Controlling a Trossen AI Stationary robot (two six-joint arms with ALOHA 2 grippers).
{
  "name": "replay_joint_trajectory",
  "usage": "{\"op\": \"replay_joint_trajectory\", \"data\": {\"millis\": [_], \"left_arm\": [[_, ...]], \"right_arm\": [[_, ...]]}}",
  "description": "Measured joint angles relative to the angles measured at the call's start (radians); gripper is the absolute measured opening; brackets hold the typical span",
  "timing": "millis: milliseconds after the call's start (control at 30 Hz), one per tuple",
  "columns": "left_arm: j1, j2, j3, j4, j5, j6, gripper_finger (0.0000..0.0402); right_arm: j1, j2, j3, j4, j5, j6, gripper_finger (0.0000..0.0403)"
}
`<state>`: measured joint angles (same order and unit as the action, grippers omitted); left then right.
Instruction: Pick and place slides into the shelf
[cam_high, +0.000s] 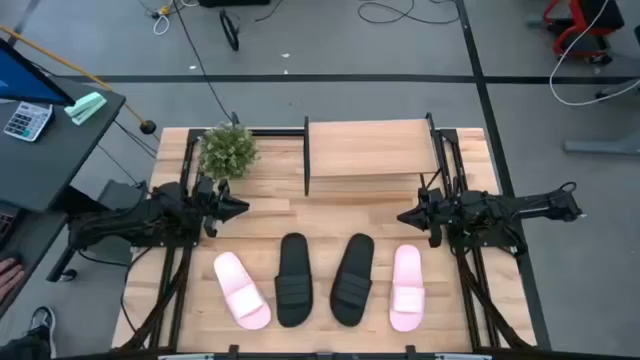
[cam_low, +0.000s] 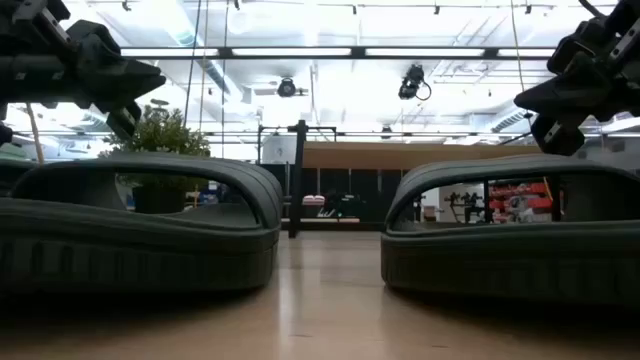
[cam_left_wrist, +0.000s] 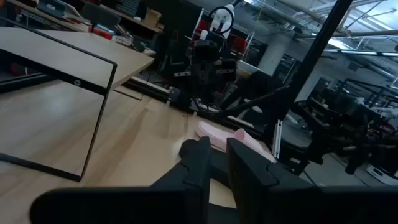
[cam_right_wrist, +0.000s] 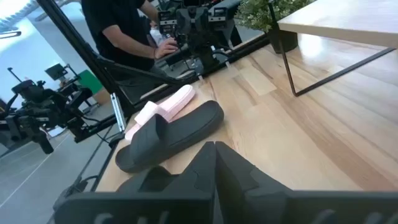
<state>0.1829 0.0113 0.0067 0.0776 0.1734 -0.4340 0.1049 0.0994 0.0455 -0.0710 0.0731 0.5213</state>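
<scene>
Right gripper closed, left slightly open, holding nothing.

Low view cuts off both black slides (cam_low: 130, 225); pink pair hidden.

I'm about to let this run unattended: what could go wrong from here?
1. The four slides lie close together in a row; reaching for a black slide may nudge the pink slide beside it.
2. The shelf is low, with thin black uprights; a carried slide might catch them or the top board.
3. The potted plant stands near the left tool and could be knocked.
</scene>
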Motion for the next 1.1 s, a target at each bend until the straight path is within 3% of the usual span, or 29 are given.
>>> {"op": "replay_joint_trajectory", "data": {"millis": [1100], "left_arm": [[0.000, 0.000, 0.000, 0.000, 0.000, 0.000, 0.0062]], "right_arm": [[0.000, 0.000, 0.000, 0.000, 0.000, 0.000, 0.0012]]}}
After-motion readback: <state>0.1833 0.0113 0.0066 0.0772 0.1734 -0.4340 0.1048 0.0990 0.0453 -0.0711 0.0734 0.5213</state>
